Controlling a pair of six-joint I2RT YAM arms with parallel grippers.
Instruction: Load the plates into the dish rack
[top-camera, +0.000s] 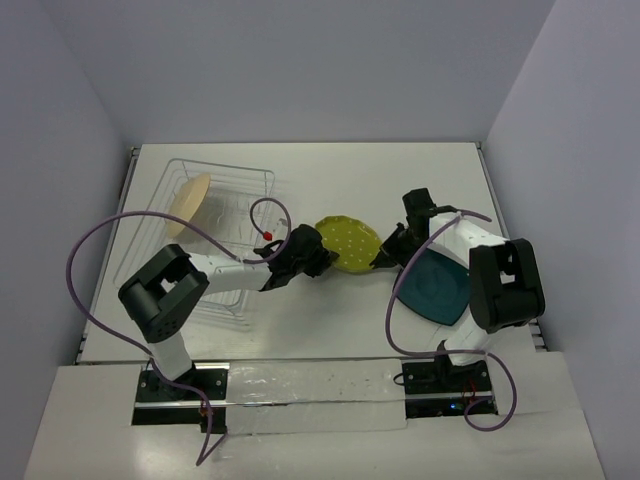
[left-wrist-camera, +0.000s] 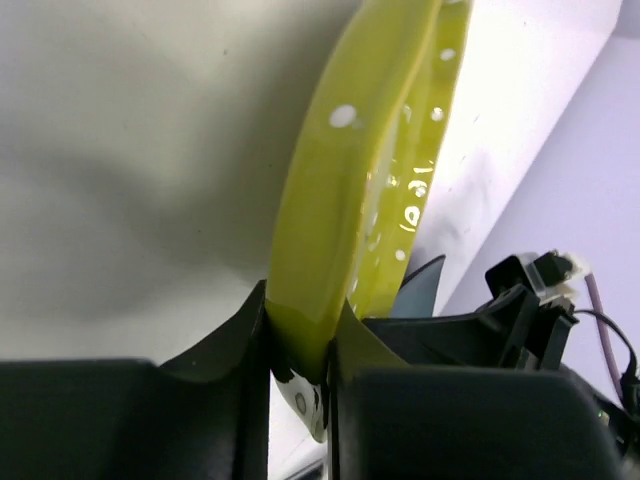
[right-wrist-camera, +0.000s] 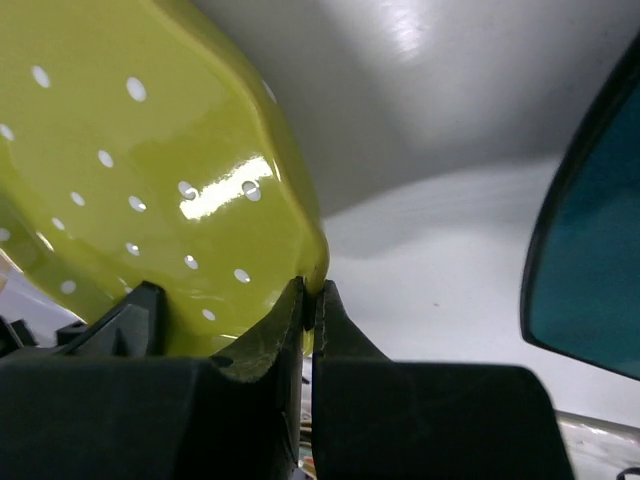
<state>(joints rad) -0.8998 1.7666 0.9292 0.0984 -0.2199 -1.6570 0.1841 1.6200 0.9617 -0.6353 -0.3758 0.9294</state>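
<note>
racked: cream plate (top-camera: 190, 203), in dish rack (top-camera: 255, 180), upper left
mid-air: yellow-green plate (top-camera: 348, 243), centre; left gripper (left-wrist-camera: 300, 335) and right gripper (right-wrist-camera: 310, 295) jaws both clenched on its rim
to do: teal plate (top-camera: 438, 290), on worktop (top-camera: 340, 330), right

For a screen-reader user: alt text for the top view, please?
The left gripper and right gripper hold a yellow-green plate by opposite edges. A cream plate stands in the rack at left; a teal plate lies at right.
</note>
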